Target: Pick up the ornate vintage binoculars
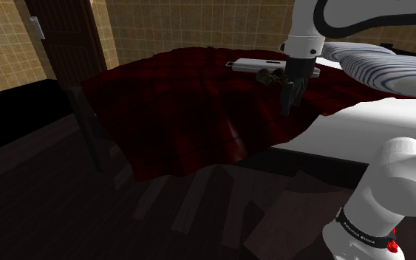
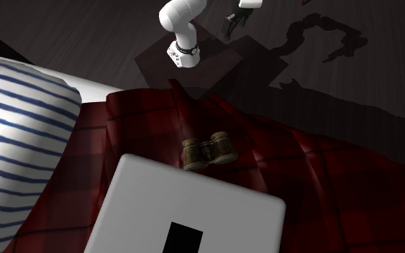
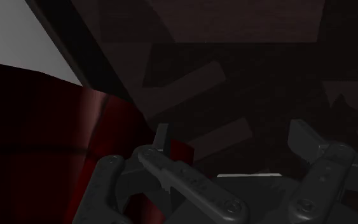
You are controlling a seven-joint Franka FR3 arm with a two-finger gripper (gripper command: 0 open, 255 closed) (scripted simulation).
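The brass-coloured ornate binoculars [image 1: 270, 76] [image 2: 209, 152] lie on a dark red plaid blanket [image 1: 184, 111] [image 2: 287, 180], right beside a flat white slab [image 1: 252, 66] [image 2: 193, 208]. My black gripper [image 1: 288, 103] [image 2: 234, 27] hangs fingers-down above the blanket, just to the shoulder view's right of the binoculars and apart from them. In the wrist view the gripper [image 3: 234, 137] is open, its fingers [image 3: 162, 136] standing wide with nothing between them, over the blanket's edge [image 3: 44, 159] and dark floor.
A blue-striped white pillow [image 1: 376, 68] [image 2: 14, 136] lies at the bed's head, and bare white sheet [image 1: 361, 125] shows past the blanket. A dark wooden door [image 1: 69, 52] stands by the tiled wall. My stand [image 2: 211, 61] sits on dark plank floor [image 1: 199, 214].
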